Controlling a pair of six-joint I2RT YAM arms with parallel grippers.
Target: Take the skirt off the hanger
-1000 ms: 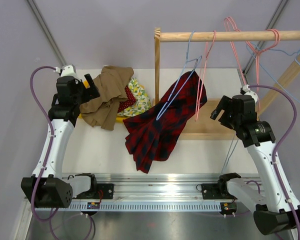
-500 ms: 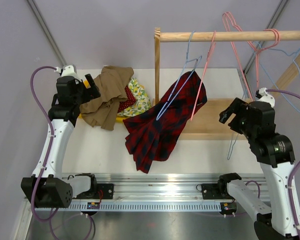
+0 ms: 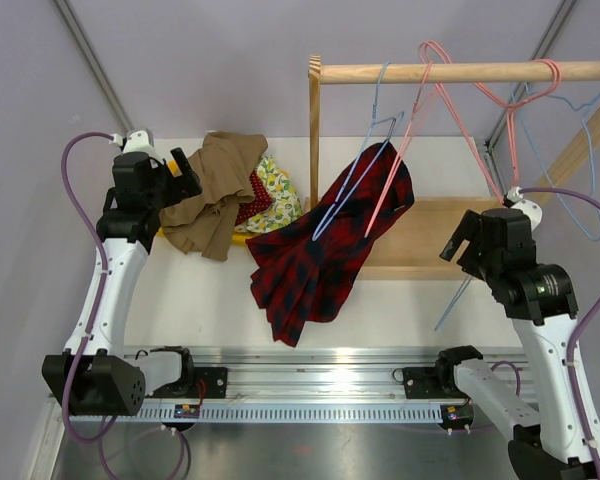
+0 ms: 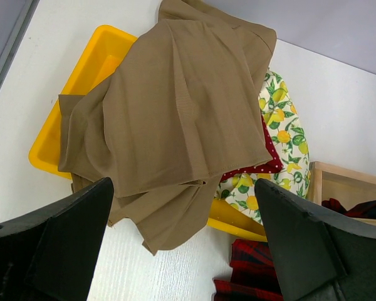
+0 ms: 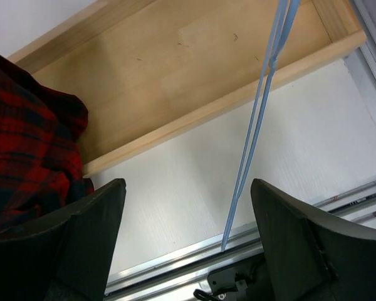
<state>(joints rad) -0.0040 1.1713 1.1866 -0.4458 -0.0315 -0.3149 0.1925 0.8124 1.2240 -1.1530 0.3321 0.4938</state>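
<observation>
The red and dark plaid skirt (image 3: 315,255) hangs from the pale-blue hanger (image 3: 365,160), whose hook sits on the wooden rod (image 3: 480,71). The skirt's lower part is spread on the white table. Its edge shows in the right wrist view (image 5: 25,144) and the left wrist view (image 4: 250,273). My right gripper (image 3: 465,240) (image 5: 188,251) is open to the right of the skirt, over the rack's wooden base (image 5: 175,69). Another pale-blue hanger's wire (image 5: 254,138) crosses the view between its fingers, ungripped. My left gripper (image 3: 183,168) (image 4: 185,251) is open above the clothes pile.
A yellow bin (image 4: 81,81) at the back left holds a tan garment (image 4: 169,119), a lemon-print garment (image 4: 282,125) and a red dotted one (image 4: 263,164). Pink hangers (image 3: 400,165) (image 3: 480,95) and more blue ones (image 3: 590,110) hang on the rod. The metal rail (image 3: 320,380) runs along the near edge.
My right arm has drawn back toward the near edge. The pink hangers on the rod have swung left, and the loose blue hanger by the right gripper has tilted. The left arm is still.
</observation>
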